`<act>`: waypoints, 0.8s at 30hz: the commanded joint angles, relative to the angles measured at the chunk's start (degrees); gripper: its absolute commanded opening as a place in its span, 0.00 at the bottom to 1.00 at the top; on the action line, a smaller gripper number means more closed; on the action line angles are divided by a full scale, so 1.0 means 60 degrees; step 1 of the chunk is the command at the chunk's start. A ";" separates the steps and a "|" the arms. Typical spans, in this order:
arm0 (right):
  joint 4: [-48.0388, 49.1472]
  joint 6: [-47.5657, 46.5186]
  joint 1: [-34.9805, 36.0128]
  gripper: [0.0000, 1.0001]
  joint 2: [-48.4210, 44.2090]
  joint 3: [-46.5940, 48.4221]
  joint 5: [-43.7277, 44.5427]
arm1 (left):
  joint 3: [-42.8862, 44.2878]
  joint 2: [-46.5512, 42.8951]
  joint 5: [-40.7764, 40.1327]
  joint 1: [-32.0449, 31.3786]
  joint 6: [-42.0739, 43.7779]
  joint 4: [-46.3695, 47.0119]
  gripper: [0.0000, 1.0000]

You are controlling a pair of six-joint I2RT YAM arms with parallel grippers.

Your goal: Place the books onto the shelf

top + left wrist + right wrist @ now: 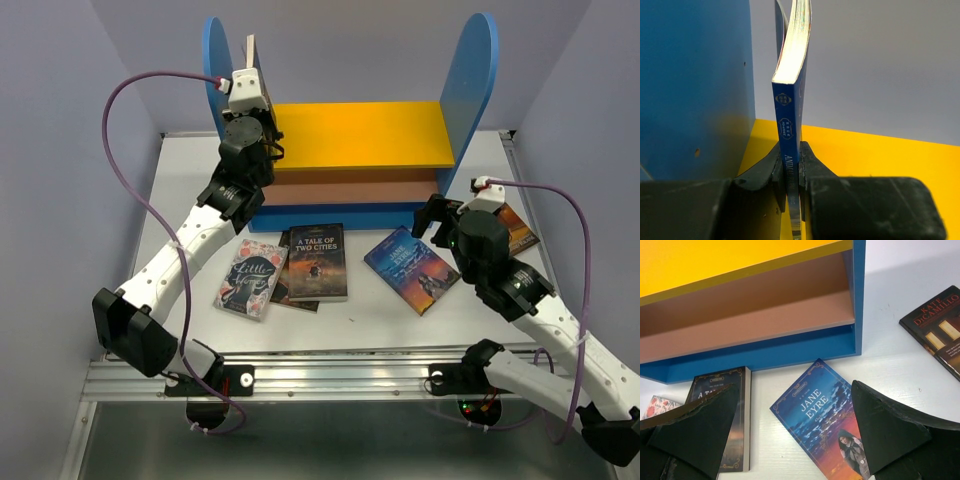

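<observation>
The shelf has a yellow top board (360, 130) between two tall blue side panels (472, 80). My left gripper (250, 85) is shut on the blue spine of the Animal Farm book (789, 115). It holds that book upright over the left end of the yellow board (880, 155), close beside the left panel (695, 85). The left gripper (792, 170) hides the book's lower edge, so I cannot tell if it touches the board. My right gripper (440, 222) hangs open above the blue-orange Jane Eyre book (820, 415), with nothing between its fingers (700, 425).
Little Women (250, 280) and A Tale of Two Cities (318, 260) lie flat in front of the shelf, with another dark book (284, 292) partly beneath the latter. A Kate DiCamillo book (940, 325) lies at the right, by the right arm. The brown lower board (755, 320) holds nothing.
</observation>
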 commanded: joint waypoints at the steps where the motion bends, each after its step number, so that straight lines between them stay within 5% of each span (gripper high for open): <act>1: 0.0392 -0.0127 0.0045 1.00 -0.0290 -0.0029 0.0017 | 0.0088 -0.0074 -0.0665 0.0021 0.0090 0.0484 0.00; 5: 0.0392 -0.0185 0.0045 1.00 -0.0363 -0.0029 -0.0027 | 0.0204 0.0014 -0.0929 0.0152 -0.0378 0.0309 0.01; 6: 0.0392 -0.0200 0.0045 1.00 -0.0378 -0.0029 0.0031 | 0.0249 0.0073 -0.0972 0.0197 -0.0539 0.0120 0.11; 10: 0.0392 -0.0215 0.0045 1.00 -0.0378 -0.0059 -0.0012 | 0.0162 0.0073 -0.0652 0.0387 -0.0570 0.0001 0.12; 13: 0.0392 -0.0229 0.0045 1.00 -0.0364 -0.0059 -0.0071 | 0.0147 0.0044 -0.0212 0.0534 -0.0540 -0.0116 0.23; 24: 0.0392 -0.0449 0.0045 1.00 -0.0363 0.0014 0.0075 | -0.0410 0.0073 0.1034 0.1003 -0.0013 0.1127 0.16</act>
